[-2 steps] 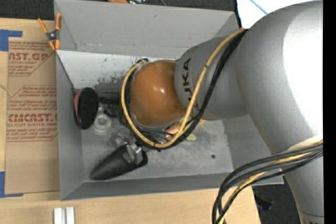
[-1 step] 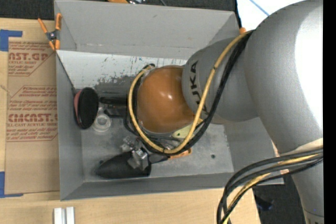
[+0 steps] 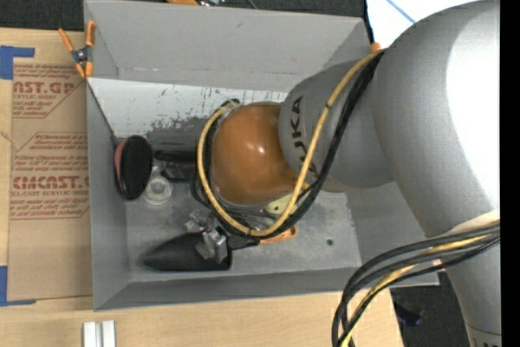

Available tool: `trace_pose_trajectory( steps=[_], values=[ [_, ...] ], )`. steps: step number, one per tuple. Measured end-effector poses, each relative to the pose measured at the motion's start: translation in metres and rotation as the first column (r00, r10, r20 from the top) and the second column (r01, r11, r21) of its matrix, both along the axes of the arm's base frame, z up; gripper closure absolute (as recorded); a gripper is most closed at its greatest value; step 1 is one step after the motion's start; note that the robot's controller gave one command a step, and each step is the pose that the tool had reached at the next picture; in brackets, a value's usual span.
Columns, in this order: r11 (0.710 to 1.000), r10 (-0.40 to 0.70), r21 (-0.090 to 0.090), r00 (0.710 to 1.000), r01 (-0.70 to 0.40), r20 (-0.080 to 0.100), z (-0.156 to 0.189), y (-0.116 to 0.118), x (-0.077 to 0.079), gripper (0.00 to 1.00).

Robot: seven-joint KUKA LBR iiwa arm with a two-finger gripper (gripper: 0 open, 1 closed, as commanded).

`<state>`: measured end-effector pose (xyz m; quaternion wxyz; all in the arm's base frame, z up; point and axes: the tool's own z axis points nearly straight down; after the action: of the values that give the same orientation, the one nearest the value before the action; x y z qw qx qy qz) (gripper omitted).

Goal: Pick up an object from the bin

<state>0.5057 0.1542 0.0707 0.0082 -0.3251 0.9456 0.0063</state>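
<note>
My gripper (image 3: 208, 235) shows as a bit of grey metal under the arm's wrist, low in the bin's front left part. It sits right at the thick end of a black, pointed, wedge-shaped thing (image 3: 175, 255) that lies along the front wall with its tip to the left. Whether it touches that thing is hidden. A small clear round cap (image 3: 157, 191) lies just up and left of the gripper. Further left stands a black disc with a dark red left edge, and a black handle-like bar (image 3: 175, 153) runs right from it under the wrist.
The arm and its orange dome cover the middle and right of the bin and hide what lies beneath. Bare grey floor shows at the front right, with the bin's walls close on the right and front.
</note>
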Motion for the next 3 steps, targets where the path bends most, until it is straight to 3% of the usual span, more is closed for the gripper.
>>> trace_pose_trajectory(
  steps=[1, 2, 3],
  values=[
    [0.999, 0.034, -0.003, 0.999, -0.034, -0.005, 0.095, 0.001, -0.003, 1.0],
    [1.0, 0.001, 0.0, 1.0, -0.001, -0.005, 0.128, 0.002, 0.008, 1.0],
    [0.974, 0.227, -0.002, 0.974, -0.227, 0.002, 0.11, -0.009, 0.009, 1.0]
  ],
)
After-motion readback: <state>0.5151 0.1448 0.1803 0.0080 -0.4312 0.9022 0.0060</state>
